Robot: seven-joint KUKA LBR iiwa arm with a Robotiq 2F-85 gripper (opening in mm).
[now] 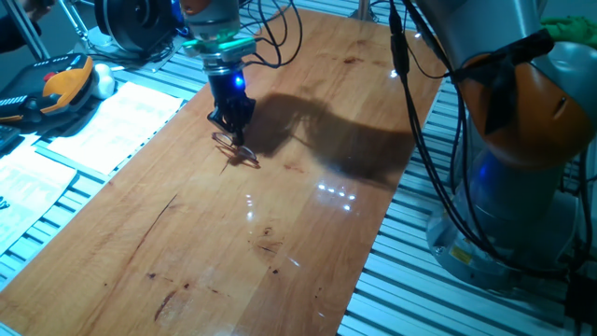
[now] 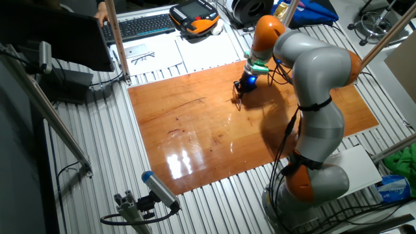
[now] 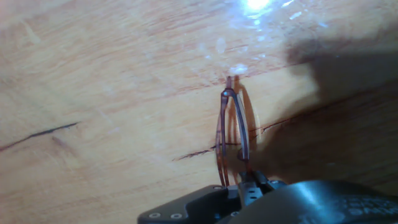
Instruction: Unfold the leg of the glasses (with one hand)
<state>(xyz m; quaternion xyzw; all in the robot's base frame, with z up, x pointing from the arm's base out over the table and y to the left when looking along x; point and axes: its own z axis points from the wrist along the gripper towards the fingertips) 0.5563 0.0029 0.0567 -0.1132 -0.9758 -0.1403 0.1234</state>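
The glasses point(image 3: 239, 127) are thin reddish-brown wire spectacles seen edge-on in the hand view, running from my fingertips up to a point on the wood. In one fixed view the glasses point(image 1: 239, 147) lie at the far left part of the wooden board, just below and right of my gripper point(image 1: 229, 124). The gripper point(image 3: 247, 180) stands low over the middle of the frame, its dark fingers pinched together on the wire. From the other fixed view the gripper point(image 2: 240, 88) sits right above the tiny glasses point(image 2: 238, 101). Which part of the middle is pinched I cannot make out.
The wooden board point(image 1: 280, 233) has dark scratch marks and glare spots. Papers point(image 1: 103, 121) and an orange-black tool point(image 1: 65, 82) lie left of it on the slatted metal table. A keyboard point(image 2: 140, 26) and the arm's cables point(image 1: 420, 121) are nearby.
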